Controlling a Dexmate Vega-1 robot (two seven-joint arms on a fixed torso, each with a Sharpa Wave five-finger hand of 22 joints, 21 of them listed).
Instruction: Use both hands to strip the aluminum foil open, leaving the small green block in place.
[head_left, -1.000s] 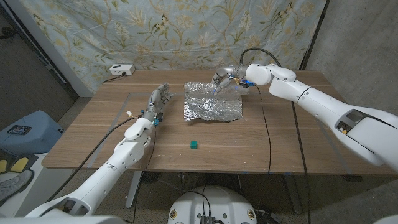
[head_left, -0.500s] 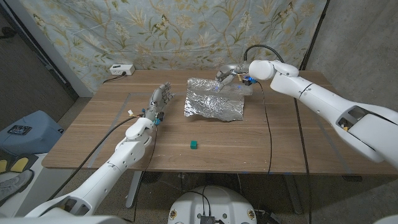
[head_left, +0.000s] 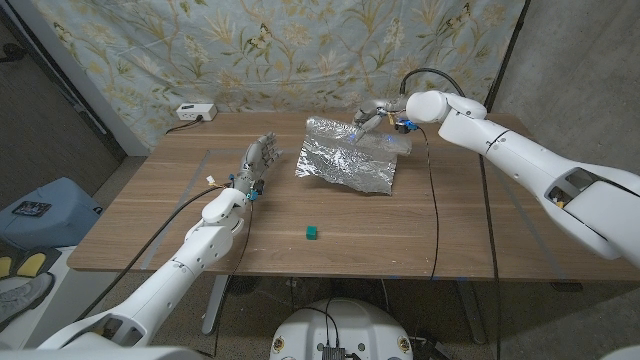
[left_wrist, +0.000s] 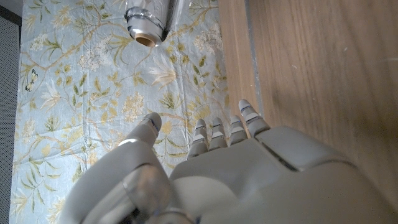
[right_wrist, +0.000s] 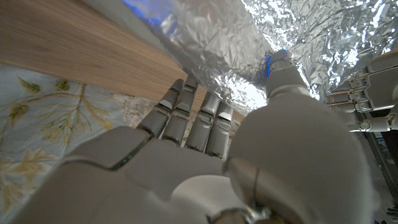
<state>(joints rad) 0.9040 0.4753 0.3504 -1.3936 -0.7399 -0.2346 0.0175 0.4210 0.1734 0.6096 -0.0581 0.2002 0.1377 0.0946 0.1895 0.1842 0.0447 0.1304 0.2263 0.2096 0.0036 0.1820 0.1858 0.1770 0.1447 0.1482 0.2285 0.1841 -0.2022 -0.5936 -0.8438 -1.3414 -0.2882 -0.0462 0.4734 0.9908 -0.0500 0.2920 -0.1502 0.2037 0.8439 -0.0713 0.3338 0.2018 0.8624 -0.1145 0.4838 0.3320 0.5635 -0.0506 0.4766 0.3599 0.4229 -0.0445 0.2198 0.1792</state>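
A crinkled sheet of aluminum foil (head_left: 345, 162) lies at the back middle of the wooden table (head_left: 450, 240), its far edge raised off the wood. My right hand (head_left: 373, 117) pinches that far edge; in the right wrist view the thumb (right_wrist: 281, 67) presses on the foil (right_wrist: 236, 43) with the fingers under it. The small green block (head_left: 313, 232) sits alone near the front edge, well clear of the foil. My left hand (head_left: 257, 160) is held above the table left of the foil, fingers apart, holding nothing. The left wrist view has that hand (left_wrist: 249, 174) and a rolled foil end (left_wrist: 144, 26).
A white power strip (head_left: 196, 110) lies at the table's back left corner. A black cable (head_left: 432, 200) runs from my right wrist across the table's right half to the front edge. A flowered curtain (head_left: 250, 50) hangs behind.
My right hand has drawn the foil's far edge up and to the right. The left hand and green block have stayed put.
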